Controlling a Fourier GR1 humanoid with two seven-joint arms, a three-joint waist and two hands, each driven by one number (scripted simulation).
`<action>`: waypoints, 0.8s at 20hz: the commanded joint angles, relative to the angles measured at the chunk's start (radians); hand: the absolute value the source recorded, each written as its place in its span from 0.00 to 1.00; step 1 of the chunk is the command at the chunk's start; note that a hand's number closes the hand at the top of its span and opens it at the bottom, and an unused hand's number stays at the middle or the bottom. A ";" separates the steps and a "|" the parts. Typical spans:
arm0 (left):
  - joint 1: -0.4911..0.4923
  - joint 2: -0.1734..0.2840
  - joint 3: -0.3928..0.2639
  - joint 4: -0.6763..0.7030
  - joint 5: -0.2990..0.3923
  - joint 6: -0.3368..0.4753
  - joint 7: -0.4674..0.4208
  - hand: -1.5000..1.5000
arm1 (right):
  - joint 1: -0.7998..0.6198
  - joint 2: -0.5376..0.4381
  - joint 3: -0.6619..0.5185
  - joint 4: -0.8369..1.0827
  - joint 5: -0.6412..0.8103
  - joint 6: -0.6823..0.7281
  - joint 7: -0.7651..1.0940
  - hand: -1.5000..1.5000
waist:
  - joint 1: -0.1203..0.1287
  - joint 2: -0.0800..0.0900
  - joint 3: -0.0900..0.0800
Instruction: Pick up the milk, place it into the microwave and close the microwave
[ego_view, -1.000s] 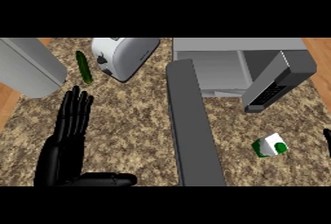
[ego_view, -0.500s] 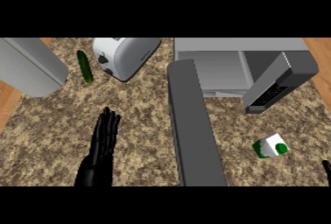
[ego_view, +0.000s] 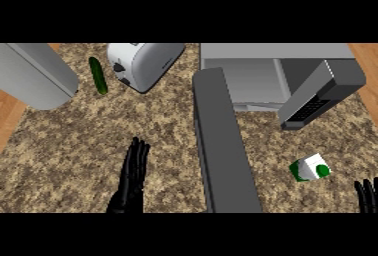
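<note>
Milk, in a small white carton with green patches (ego_view: 311, 168), is seen lying tilted on the speckled brown granite counter (ego_view: 88, 130), down at the right, just right of the long grey open microwave door (ego_view: 224, 150) and apart from it. It's not touched by anything. The grey box-shaped microwave (ego_view: 255, 75) is found at the top right with its cavity exposed, and a dark grey slanted panel (ego_view: 319, 96) is seen at its right side.

The black left hand (ego_view: 131, 182) is held over the counter left of the door, fingers straight and released, nothing grasped. Only the fingertips of the black right hand (ego_view: 366, 194) are shown at the lower right edge, straight too, near the carton but apart from it.

A white toaster (ego_view: 142, 63), a dark green cucumber (ego_view: 98, 75) and a grey rounded object (ego_view: 33, 75) are placed along the top left.
</note>
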 joint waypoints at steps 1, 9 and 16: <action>0.007 0.010 0.036 0.099 0.070 -0.036 -0.119 0.00 | 0.030 0.006 -0.031 0.094 0.012 0.023 -0.118 0.00 | -0.003 0.001 0.000; 0.045 0.027 -0.016 0.081 0.092 -0.024 -0.121 0.00 | -0.314 -0.097 -0.150 0.438 -0.004 -0.032 -0.088 0.00 | 0.006 0.001 0.000; 0.061 0.105 0.068 -0.004 0.183 -0.089 -0.103 0.00 | -0.400 -0.134 -0.183 0.642 0.049 -0.085 -0.222 0.00 | 0.005 0.001 0.000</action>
